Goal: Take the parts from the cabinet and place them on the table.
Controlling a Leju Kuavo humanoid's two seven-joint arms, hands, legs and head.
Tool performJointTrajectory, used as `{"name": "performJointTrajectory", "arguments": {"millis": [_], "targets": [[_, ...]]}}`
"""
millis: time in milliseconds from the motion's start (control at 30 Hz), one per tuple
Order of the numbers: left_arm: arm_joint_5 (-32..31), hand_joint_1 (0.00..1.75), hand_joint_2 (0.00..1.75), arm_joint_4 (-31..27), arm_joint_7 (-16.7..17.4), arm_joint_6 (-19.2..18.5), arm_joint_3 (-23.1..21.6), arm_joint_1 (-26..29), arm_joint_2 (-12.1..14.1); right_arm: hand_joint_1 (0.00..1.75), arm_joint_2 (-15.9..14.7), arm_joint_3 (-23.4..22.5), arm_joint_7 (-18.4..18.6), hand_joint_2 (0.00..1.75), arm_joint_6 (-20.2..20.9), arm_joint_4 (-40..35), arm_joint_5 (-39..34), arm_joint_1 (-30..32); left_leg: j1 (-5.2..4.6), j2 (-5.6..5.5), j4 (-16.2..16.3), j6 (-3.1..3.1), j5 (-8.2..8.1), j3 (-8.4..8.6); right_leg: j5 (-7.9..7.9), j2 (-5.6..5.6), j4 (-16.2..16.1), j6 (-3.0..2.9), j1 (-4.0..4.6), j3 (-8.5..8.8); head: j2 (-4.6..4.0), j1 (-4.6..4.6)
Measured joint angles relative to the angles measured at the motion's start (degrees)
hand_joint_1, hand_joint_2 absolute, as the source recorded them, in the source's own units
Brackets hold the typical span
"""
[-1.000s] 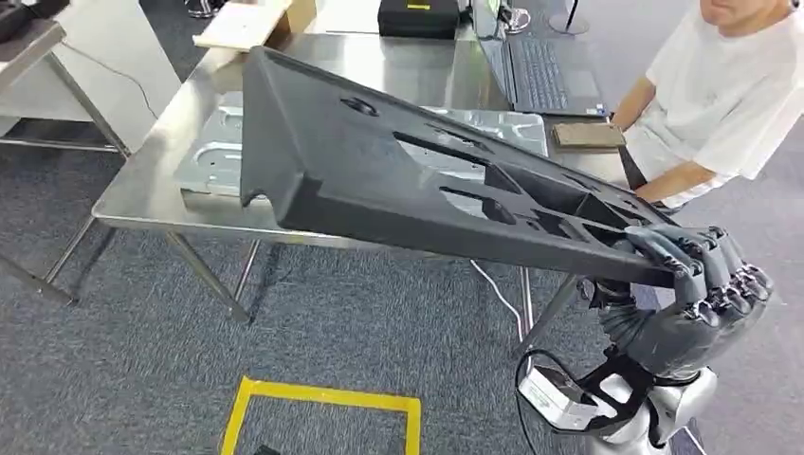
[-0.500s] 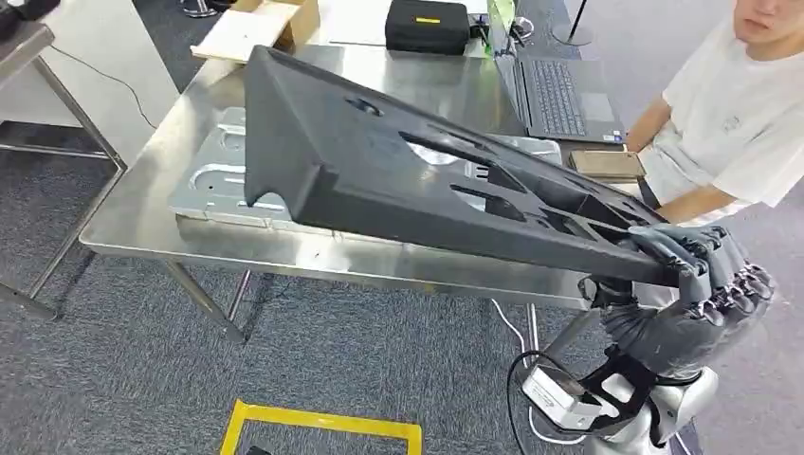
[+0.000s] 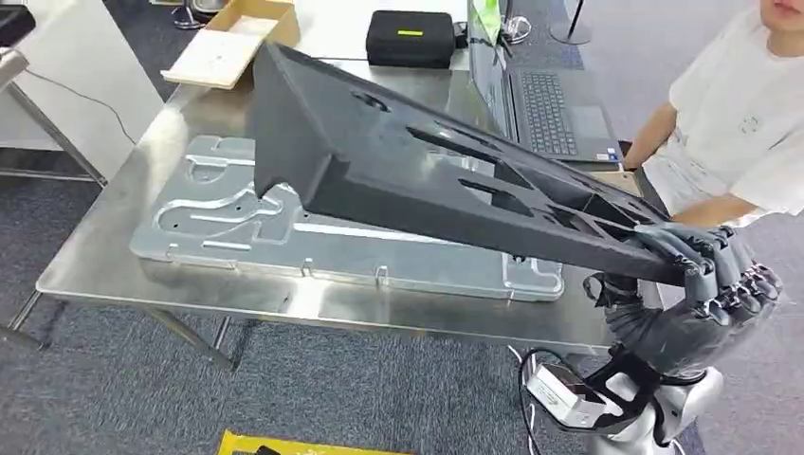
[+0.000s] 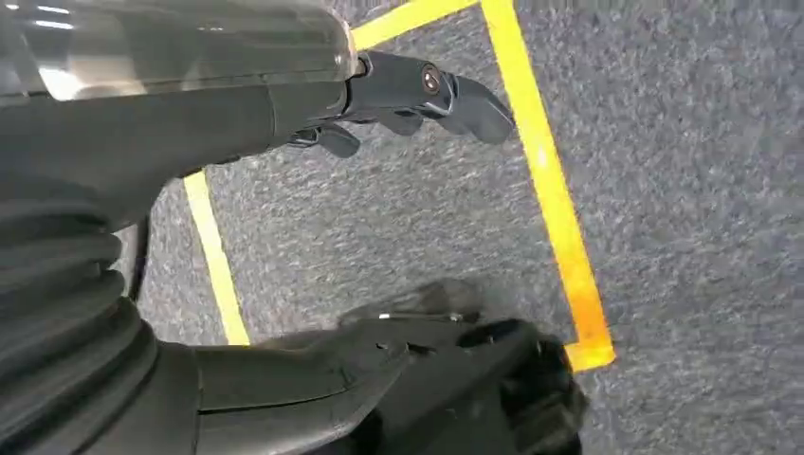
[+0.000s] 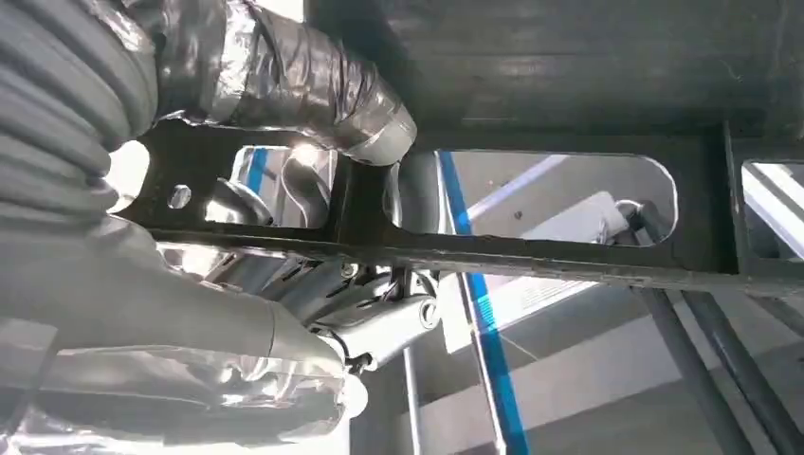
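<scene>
Grey carpet and a steel table (image 3: 104, 275) make up the scene, and compared with a second ago the table sits closer and fuller in the head view, so the robot looks to have stepped up to it; the drop-off seems near. Going left to right: a silver stamped panel (image 3: 237, 227) lies flat on the table, then the big black plastic panel (image 3: 398, 180), long, ribbed, full of cutouts, hangs tilted over it, wide end high. Right hand (image 3: 706, 270) grips its narrow end, fingers wrapped over the edge. Left hand (image 4: 398, 90) hangs over the floor, fingers loosely curled, holding nothing.
</scene>
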Motion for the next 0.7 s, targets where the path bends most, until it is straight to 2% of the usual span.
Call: {"name": "performJointTrajectory", "arguments": {"millis": [33,67,100,133,200,267,300,367,400,433,467,533,567,600,700], "targets": [[0.22,0.00,1.75,0.00,0.00,0.04,0.07,0.00,0.00,1.75,0.00,-0.04,0.00,1.75,0.00,0.02,-0.02,0.00,-0.02,0.00,-4.16,0.37,4.36,0.69,-0.74,-0.02,0.00,0.13,0.07,1.00,0.00,0.00],[0.35,0.00,1.75,0.00,0.00,0.07,0.19,0.23,0.02,1.75,-0.02,-0.09,0.02,1.75,0.00,0.02,-0.13,0.03,-0.11,0.03,-7.90,0.76,10.06,0.84,-1.39,-0.02,-0.03,0.27,0.03,0.97,0.00,0.04],[0.37,0.00,1.75,0.00,0.00,0.07,0.37,0.22,0.02,1.75,-0.07,-0.11,0.02,1.75,0.02,0.11,-0.20,0.11,-0.63,-0.03,-8.31,0.71,10.25,0.21,-1.94,0.18,0.59,0.62,0.25,1.51,0.00,0.00],[0.39,0.00,1.75,0.00,-0.02,0.22,0.48,0.05,-0.02,1.75,-0.09,-0.15,0.02,1.75,-0.02,0.09,-0.46,0.17,-0.61,-0.02,-8.22,0.89,10.14,0.62,-2.28,0.25,0.57,1.09,0.22,1.05,0.00,0.04],[0.52,0.00,1.75,0.00,-0.35,0.35,0.52,0.21,-0.07,1.75,-0.17,-0.20,0.02,1.75,0.00,0.07,-1.22,0.26,-0.81,-0.12,-8.31,1.29,10.42,0.54,-2.55,0.24,0.12,1.62,-0.04,1.33,0.00,0.02],[0.94,0.00,1.75,0.00,-0.59,0.50,0.55,0.07,-0.20,1.75,-0.48,-0.22,0.02,1.75,0.00,0.20,-2.54,0.38,-0.40,-0.16,-9.44,1.81,10.45,1.44,-3.68,0.10,1.08,2.26,-0.14,1.38,0.00,0.04],[1.31,0.00,1.75,0.00,-0.70,0.59,0.55,-0.04,-0.20,1.75,-0.79,-0.37,0.02,1.75,0.00,0.37,-3.59,0.34,-0.36,-0.12,-9.61,2.17,10.22,1.75,-5.08,-0.03,3.81,2.49,-0.15,-0.05,0.00,0.04],[1.53,0.00,1.75,0.00,-0.90,0.61,0.55,-0.13,-0.30,1.75,-1.77,-0.63,0.26,1.75,0.00,0.89,-6.09,0.62,-0.39,-0.11,-9.63,2.58,9.73,2.13,-8.45,-0.09,12.59,2.92,-0.36,-5.26,0.00,0.02],[1.62,0.00,1.75,0.00,-0.96,0.61,0.55,-0.13,-0.31,1.75,-2.34,-0.68,1.08,1.75,0.00,1.36,-7.28,0.79,-0.42,-0.11,-9.63,2.64,9.47,2.36,-9.15,-0.09,16.18,3.08,-0.47,-7.80,0.00,0.04],[1.66,0.00,1.75,0.00,-1.05,0.61,0.55,-0.12,-0.31,1.75,-3.46,-0.68,2.67,1.75,0.00,1.99,-8.77,0.81,-0.43,-0.11,-9.62,2.58,9.25,2.62,-8.34,-0.11,17.28,3.19,-0.55,-9.20,0.00,0.02],[1.72,0.00,1.75,0.00,-1.18,0.59,0.55,-0.12,-0.33,1.75,-5.10,-0.66,5.45,1.75,0.00,2.60,-10.59,0.74,-0.43,-0.14,-9.62,2.57,9.04,2.98,-6.02,-0.15,15.53,3.23,-0.59,-9.10,0.00,0.02],[1.92,0.00,1.75,0.00,-1.42,0.57,0.55,-0.10,-0.55,1.75,-8.90,-0.66,11.15,1.75,0.02,3.69,-14.39,0.09,-0.43,-0.35,-9.61,2.49,8.59,3.76,0.06,-0.16,7.03,3.05,-0.63,-5.93,0.00,0.04],[2.01,0.00,1.75,0.00,-1.47,0.55,0.55,-0.09,-0.70,1.75,-10.83,-0.63,13.52,1.75,0.29,4.38,-15.99,-0.61,-0.43,-0.45,-9.61,2.36,8.41,4.00,2.40,-0.16,2.15,2.67,-0.54,-4.04,0.00,0.04],[2.08,0.00,1.75,0.00,-1.55,0.48,0.57,-0.11,-0.81,1.75,-12.82,-0.66,15.44,1.75,0.96,5.18,-17.82,-1.22,-0.74,-0.47,-9.53,2.12,8.28,3.95,1.63,-0.16,0.91,2.34,-0.15,-3.61,0.00,0.04],[2.14,0.00,1.75,0.00,-1.64,0.37,0.57,-0.12,-0.83,1.75,-17.67,-0.66,18.36,1.75,3.24,7.50,-21.69,-2.55,-0.54,-0.49,-9.84,1.26,8.40,3.95,1.96,0.03,0.59,1.85,0.15,-3.75,0.00,0.00]]}}
